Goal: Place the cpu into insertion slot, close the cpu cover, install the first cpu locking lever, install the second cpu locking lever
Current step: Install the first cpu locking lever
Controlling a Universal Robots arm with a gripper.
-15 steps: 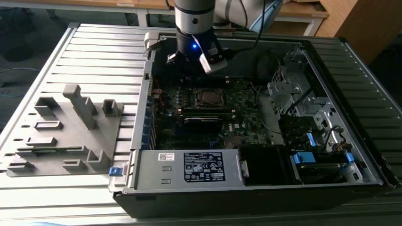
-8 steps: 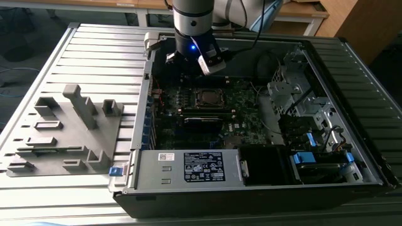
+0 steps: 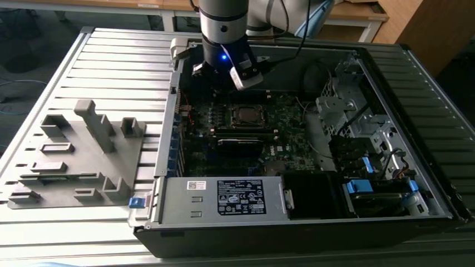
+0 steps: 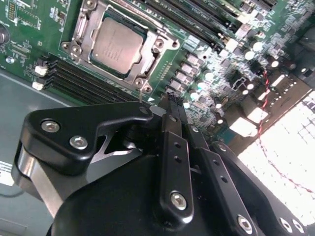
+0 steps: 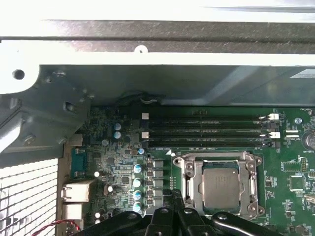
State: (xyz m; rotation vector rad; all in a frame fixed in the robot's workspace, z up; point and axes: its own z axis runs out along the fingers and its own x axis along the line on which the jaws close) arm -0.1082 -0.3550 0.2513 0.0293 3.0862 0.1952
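case: we see the open computer case (image 3: pixel 297 222) lying flat on the slatted worktop (image 3: pixel 111 61), motherboard facing up so the arm can reach down into it.
fixture: a grey parts tray (image 3: pixel 74 150) rests near the worktop edge on the exterior view's left, well apart from the socket.
cpu: the cpu (image 5: pixel 221 188) lies flat and square inside the insertion slot (image 4: pixel 78 32), grey top up, in the middle of the board.
cover: the cpu cover (image 5: pixel 197 191) appears folded down, with its silver frame around the chip and the chip showing through the window. we judge it is lowered to hold the chip in place.
levers: we cannot tell whether either locking lever is latched.
gripper: the gripper (image 4: pixel 170 101) hangs over the board just beside the socket, between it and the case's rear wall, touching nothing we can make out.
fingers: the fingers (image 4: pixel 167 142) look pressed together at the tips and pinch nothing. we judge a narrow closed tip suits pushing on a thin lever or plate rather than carrying.
progress: we judge the chip placed and the cover likely closed.
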